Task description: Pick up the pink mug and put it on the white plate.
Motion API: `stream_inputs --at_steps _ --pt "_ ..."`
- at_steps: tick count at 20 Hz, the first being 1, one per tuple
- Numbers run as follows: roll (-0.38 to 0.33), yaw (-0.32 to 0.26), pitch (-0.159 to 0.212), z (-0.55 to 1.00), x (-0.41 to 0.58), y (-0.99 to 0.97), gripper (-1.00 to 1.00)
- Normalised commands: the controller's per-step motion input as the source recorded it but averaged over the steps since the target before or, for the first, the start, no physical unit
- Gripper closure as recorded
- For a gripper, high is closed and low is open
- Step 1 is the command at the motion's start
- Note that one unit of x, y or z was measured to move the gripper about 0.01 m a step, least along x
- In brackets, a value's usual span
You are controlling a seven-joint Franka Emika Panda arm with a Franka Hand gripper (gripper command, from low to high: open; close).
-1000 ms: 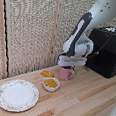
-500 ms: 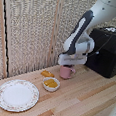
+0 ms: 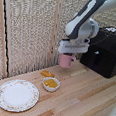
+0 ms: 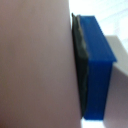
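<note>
The pink mug (image 3: 67, 61) has come up off the desk (image 3: 80, 98) since a moment ago; it now hangs clear of the wood, right of the frame's centre, clamped in the tool (image 3: 70, 54). In the wrist view a blue finger pad (image 4: 96, 70) presses flat against the mug's pink wall (image 4: 35, 65). The white platter (image 3: 17, 95) lies unmoved at lower left, the small bowl (image 3: 51, 84) just right of it.
</note>
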Motion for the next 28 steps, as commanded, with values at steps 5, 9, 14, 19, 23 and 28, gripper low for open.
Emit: stream_inputs --at_steps 5,9,14,19,23,28 --pt "0.0 0.009 0.0 0.47 0.026 0.83 1.0" --pt "0.0 0.011 0.021 0.29 0.126 0.89 1.0" --pt "0.0 0.033 0.045 0.18 0.107 0.88 1.0" --pt "0.0 0.068 0.051 0.01 0.005 0.79 1.0" --pt "0.0 0.065 0.025 -0.13 0.0 0.8 1.0" --pt "-0.002 0.073 0.034 -0.25 0.026 0.79 1.0"
